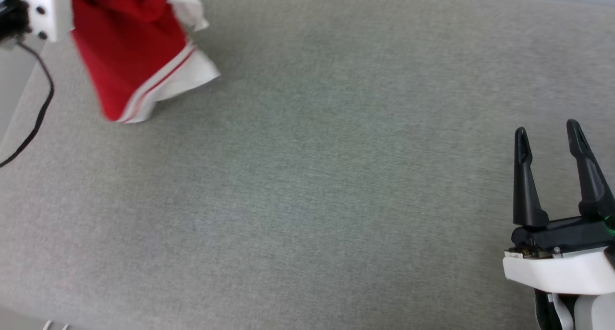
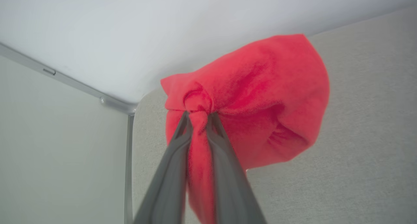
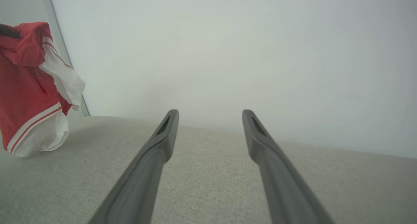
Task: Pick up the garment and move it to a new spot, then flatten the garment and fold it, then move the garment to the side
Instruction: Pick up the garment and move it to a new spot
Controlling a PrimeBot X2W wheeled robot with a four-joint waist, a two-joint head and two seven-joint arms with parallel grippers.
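The garment (image 1: 129, 51), a red jersey with white sleeves and red-and-white striped trim, hangs bunched at the upper left of the head view, its lower end at or just above the grey table (image 1: 307, 186). In the left wrist view my left gripper (image 2: 198, 116) is shut on a pinched fold of the red garment (image 2: 260, 97), which dangles beyond the fingertips. The right wrist view has the garment (image 3: 29, 87) hanging at the far left. My right gripper (image 1: 547, 135) stands open at the lower right, far from the garment, with nothing between its fingers (image 3: 163, 136).
A grey fabric-covered table spans the head view. A black cable (image 1: 38, 109) loops down at the far left edge beside the left arm's white housing (image 1: 43, 8). A pale wall (image 3: 228, 54) rises behind the table's far edge.
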